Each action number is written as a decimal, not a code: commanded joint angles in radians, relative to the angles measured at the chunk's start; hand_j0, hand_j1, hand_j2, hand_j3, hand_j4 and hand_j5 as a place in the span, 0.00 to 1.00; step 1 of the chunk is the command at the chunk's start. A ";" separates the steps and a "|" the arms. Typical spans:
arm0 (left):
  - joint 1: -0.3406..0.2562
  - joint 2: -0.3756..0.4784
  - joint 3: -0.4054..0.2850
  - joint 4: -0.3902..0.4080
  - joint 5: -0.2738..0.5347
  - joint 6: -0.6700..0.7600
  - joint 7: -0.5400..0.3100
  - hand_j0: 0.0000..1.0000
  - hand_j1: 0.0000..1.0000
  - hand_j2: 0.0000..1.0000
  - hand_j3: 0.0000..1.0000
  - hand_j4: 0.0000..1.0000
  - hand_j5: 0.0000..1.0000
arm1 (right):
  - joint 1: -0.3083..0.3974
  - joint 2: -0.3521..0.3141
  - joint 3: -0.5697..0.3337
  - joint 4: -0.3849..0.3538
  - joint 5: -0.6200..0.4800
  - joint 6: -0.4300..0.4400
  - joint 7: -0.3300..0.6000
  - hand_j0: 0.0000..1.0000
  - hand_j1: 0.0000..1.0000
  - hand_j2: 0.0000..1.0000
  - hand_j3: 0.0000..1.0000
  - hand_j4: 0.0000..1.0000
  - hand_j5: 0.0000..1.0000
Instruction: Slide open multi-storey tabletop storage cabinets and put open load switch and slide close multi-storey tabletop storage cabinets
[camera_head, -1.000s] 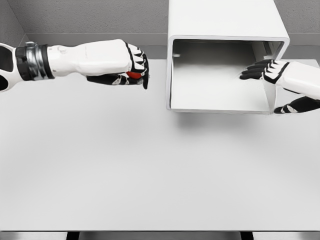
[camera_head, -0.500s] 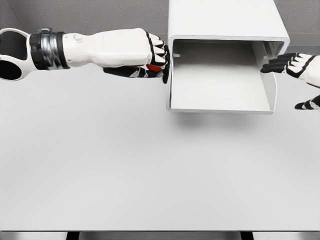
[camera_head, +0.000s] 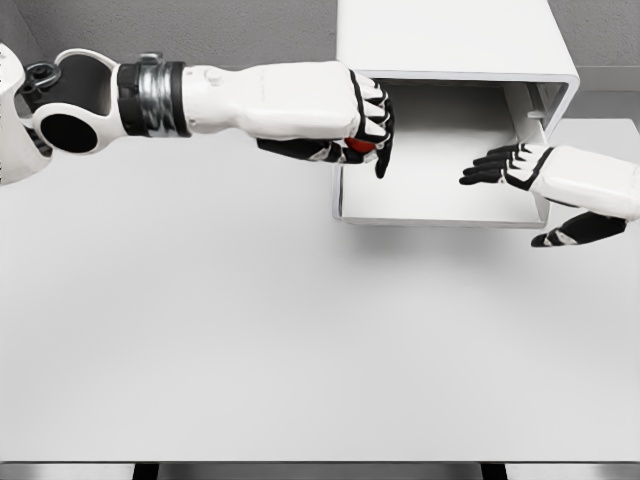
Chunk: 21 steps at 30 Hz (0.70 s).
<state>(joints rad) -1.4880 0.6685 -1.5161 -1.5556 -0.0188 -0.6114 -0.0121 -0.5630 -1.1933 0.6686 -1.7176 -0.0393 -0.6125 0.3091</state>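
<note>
text: we read none | labels/brands: we find none | numbers/signs: none legible to us on any surface in view

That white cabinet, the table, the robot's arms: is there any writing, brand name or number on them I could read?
None: no readable text anywhere in the head view.
Cabinet: plain white, no label.
Open drawer: bare inside, no markings.
Table: blank.
Left hand, shut on a small red object: nothing legible on it; too small and mostly hidden.
Right hand: black and white pattern only, no letters.
</note>
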 joint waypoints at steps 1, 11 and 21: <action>0.000 -0.036 -0.001 0.026 0.002 0.001 0.001 0.46 0.46 0.46 0.46 0.46 0.46 | -0.002 0.029 0.042 0.003 -0.007 0.002 -0.002 1.00 1.00 1.00 1.00 1.00 1.00; 0.005 -0.142 -0.042 0.131 0.002 0.001 -0.003 0.46 0.46 0.46 0.46 0.46 0.46 | -0.014 0.026 0.043 0.001 -0.007 0.002 -0.004 1.00 1.00 1.00 1.00 1.00 1.00; 0.002 -0.191 -0.075 0.230 0.014 0.001 0.000 0.46 0.46 0.46 0.46 0.46 0.46 | -0.028 0.017 0.042 0.000 -0.010 0.002 -0.007 1.00 1.00 1.00 1.00 1.00 1.00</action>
<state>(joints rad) -1.4864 0.4891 -1.5882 -1.3498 -0.0137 -0.6113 -0.0141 -0.5906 -1.1743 0.7112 -1.7175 -0.0410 -0.6125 0.3035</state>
